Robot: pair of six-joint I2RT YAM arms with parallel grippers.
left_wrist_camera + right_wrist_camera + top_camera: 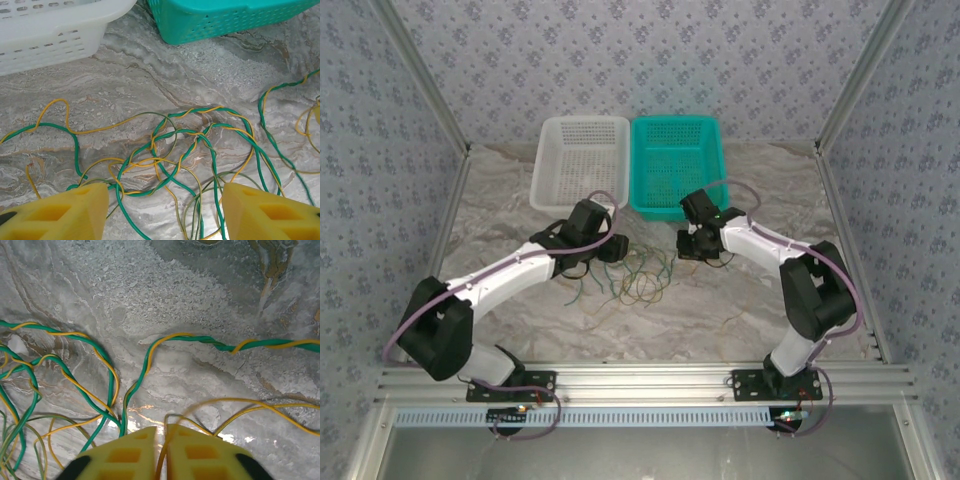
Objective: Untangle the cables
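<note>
One white basket (582,160), one teal basket (675,150), two arms (505,272) (765,240), one tangle of green-and-yellow cables (640,282).

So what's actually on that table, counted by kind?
White basket: 1
Teal basket: 1
Robot arms: 2, left and right
Tangle of green and yellow cables: 1 heap, strands too knotted to count
Total: 5

I record a white basket (582,121) just beside a teal basket (675,120), both at the far side of my marbled table (750,300).
</note>
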